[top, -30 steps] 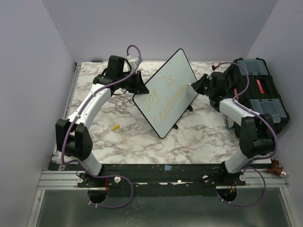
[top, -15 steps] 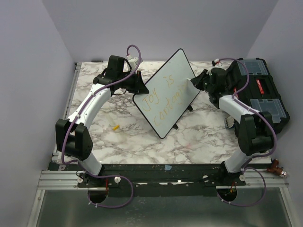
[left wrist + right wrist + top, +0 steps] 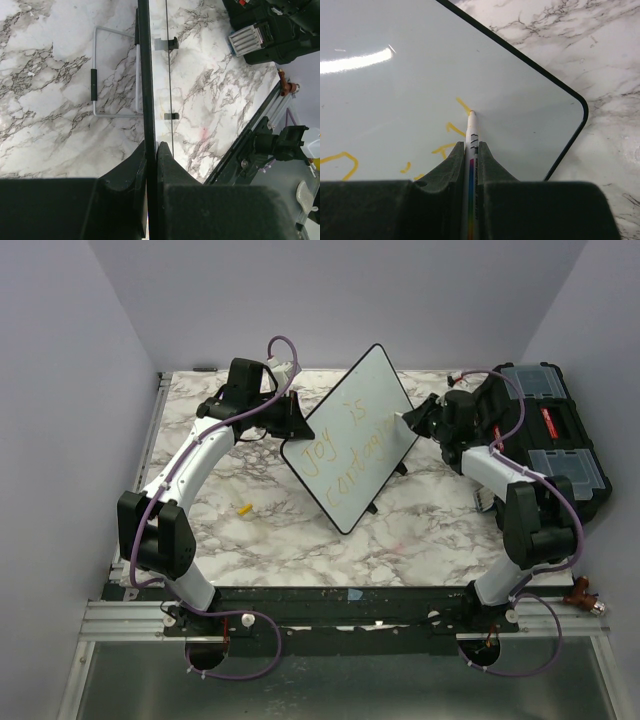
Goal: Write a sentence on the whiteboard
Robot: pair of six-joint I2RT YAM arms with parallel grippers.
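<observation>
— Right wrist view: our right gripper (image 3: 471, 152) is clamped on the marker (image 3: 472, 131), whose tip touches the whiteboard (image 3: 410, 75) at the end of the lower line.
— Where does the sentence (image 3: 348, 452) run?
— Along the board's long axis, toward our right arm. The rounded corner lies near the tip, so we judge little room is left.
— And our left gripper (image 3: 151, 155)?
— It is pinched on the board's opposite edge, mid-table, steadying it.

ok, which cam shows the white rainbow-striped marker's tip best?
Right wrist: the white rainbow-striped marker is close up, clamped in the right gripper, tip at the white black-rimmed whiteboard. Top external shows a tiny sliver; left wrist shows none.
</observation>
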